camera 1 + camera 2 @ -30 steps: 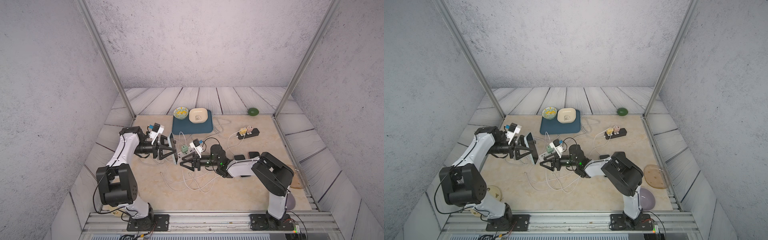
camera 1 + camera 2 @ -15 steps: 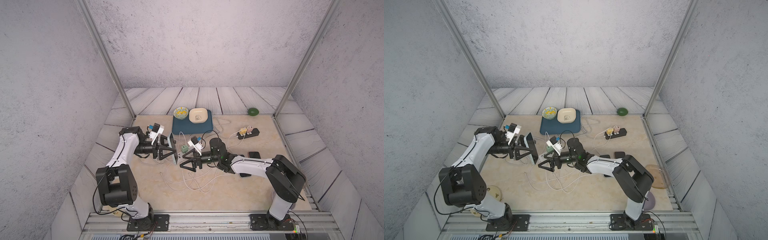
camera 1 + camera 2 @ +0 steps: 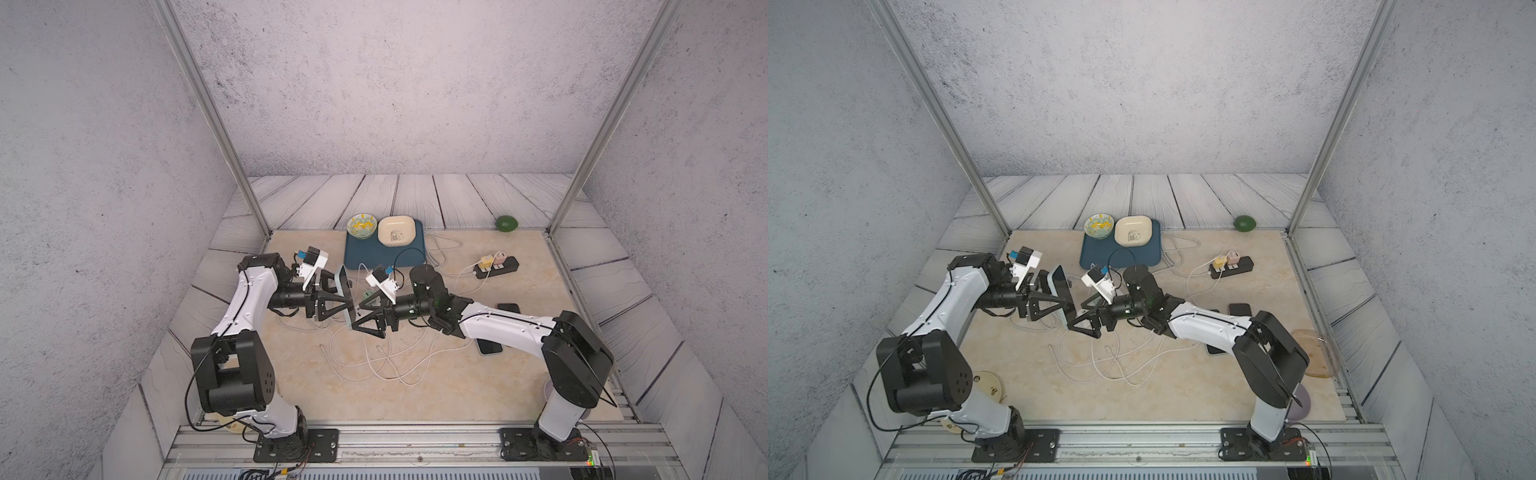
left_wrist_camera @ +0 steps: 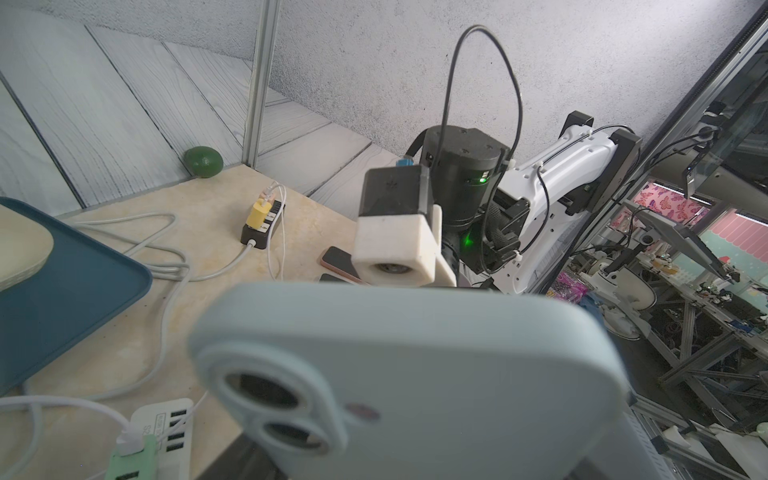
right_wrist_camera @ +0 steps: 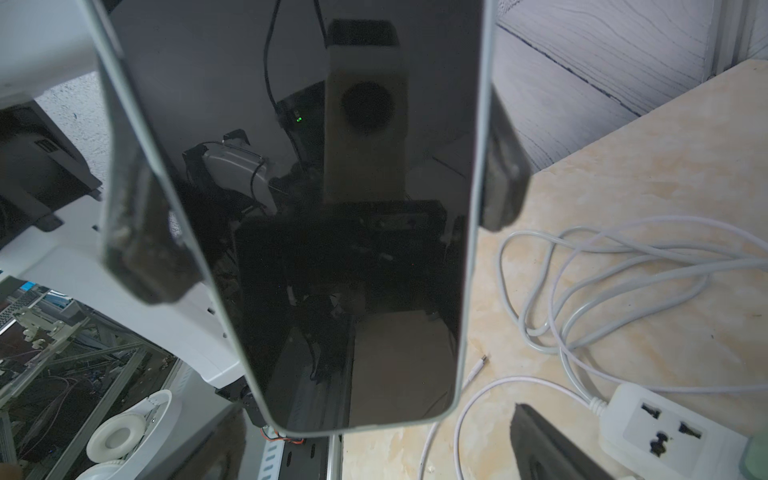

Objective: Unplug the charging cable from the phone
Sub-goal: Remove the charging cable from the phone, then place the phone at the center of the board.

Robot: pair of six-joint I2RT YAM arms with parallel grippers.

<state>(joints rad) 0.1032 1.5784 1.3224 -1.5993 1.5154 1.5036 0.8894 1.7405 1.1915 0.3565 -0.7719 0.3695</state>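
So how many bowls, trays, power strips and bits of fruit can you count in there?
Bowls: 3, the round patterned bowl, the cream square bowl and the purple bowl at the front right
Trays: 1, the blue tray under the patterned and cream bowls
Power strips: 2, the black power strip and the white power strip
Fruit: 1, the green fruit in the back corner
Total: 7

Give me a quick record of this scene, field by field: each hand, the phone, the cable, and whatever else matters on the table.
left hand: shut on the phone, gripping its two long edges
right hand: open, holding nothing, close in front of the phone's screen
phone: light blue case, dark screen turned toward the right hand
charging cable: white, loose connector end lying on the table; no cable seen plugged into the phone
nearby: black power strip, blue tray
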